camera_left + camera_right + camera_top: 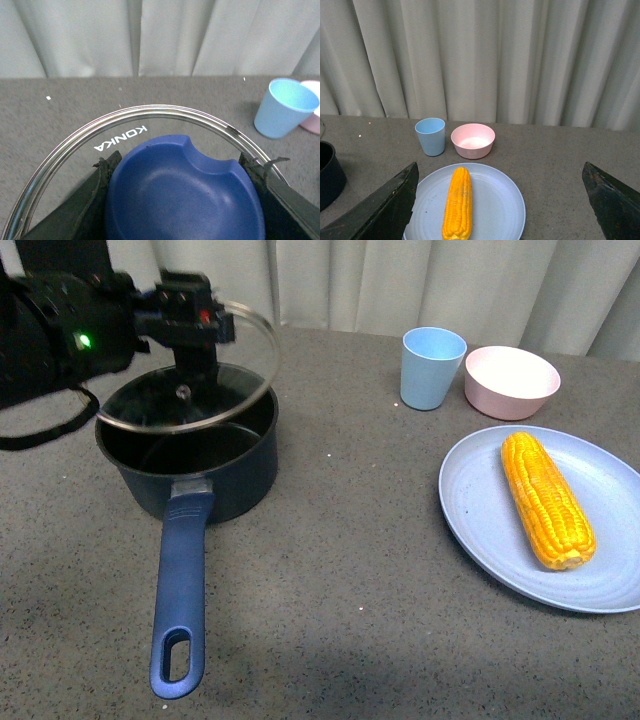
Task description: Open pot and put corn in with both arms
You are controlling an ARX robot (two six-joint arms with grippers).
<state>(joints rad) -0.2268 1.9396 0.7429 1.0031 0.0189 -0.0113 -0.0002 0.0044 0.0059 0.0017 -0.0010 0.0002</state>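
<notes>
Pot (pixel 230 485) navy, black inside (glass lid (pixel 248 358) tilted above, in left pincer (pixel 181 167)).

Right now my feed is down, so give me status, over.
Left fingers shut on lid knob; right fingers open, back from corn. Corn on plate, pot empty. Tilted lid hangs over pot mouth.

In the front view the round light blue plate (pixel 480 530) runs off the picture's right edge. The black left arm (pixel 50 335) runs off the left edge. The black left gripper (pixel 190 328) hides the knob of the round clear glass lid (pixel 255 345). The left wrist view cuts off most of the pale pink bowl (pixel 312 120). The right wrist view shows only a sliver of the dark navy round pot (pixel 327 172).
</notes>
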